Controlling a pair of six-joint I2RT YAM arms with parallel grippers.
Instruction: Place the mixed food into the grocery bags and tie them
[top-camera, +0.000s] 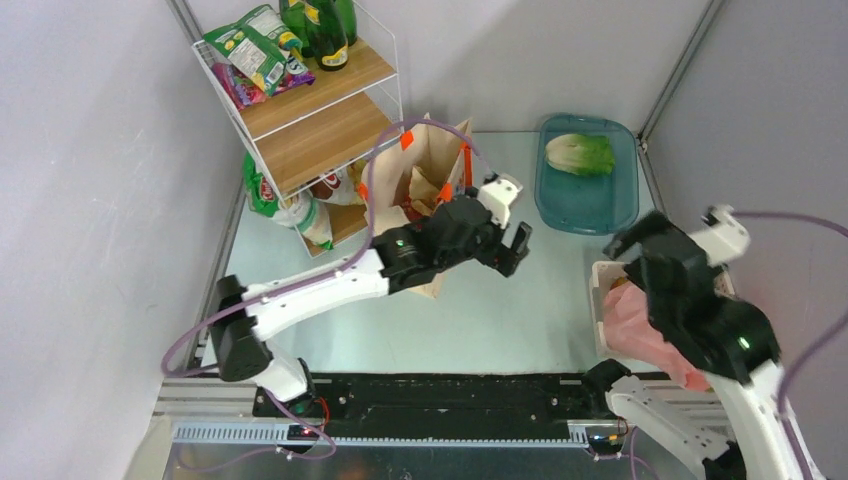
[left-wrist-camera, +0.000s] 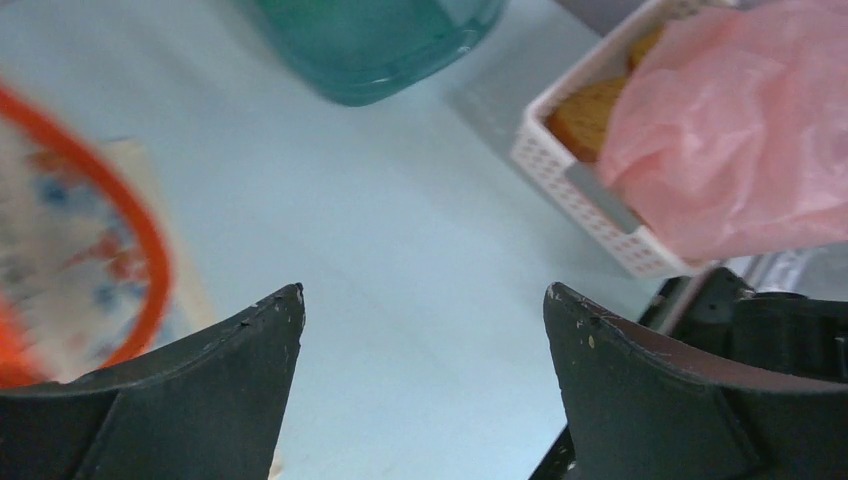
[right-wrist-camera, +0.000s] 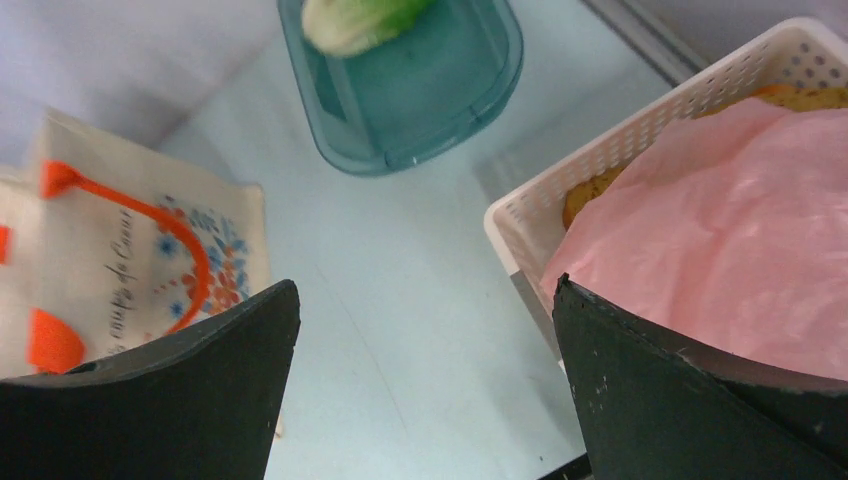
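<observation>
Both arms hover empty over the table (top-camera: 500, 320): the left gripper (left-wrist-camera: 425, 290) is spread wide just beside the beige tote (top-camera: 432, 170) standing toward the far left. The right gripper (right-wrist-camera: 425, 283) is equally wide above the white basket (right-wrist-camera: 610, 160) at the right edge, where the pink bag (right-wrist-camera: 720, 230) drapes over the bread rolls (left-wrist-camera: 585, 115). With the lettuce (top-camera: 580, 153) lying in the teal tray (top-camera: 600, 205) at the far right corner, this looks like the approach to a pick. The next move likely calls for lifting the pink bag clear and opening its mouth before any roll goes in.
</observation>
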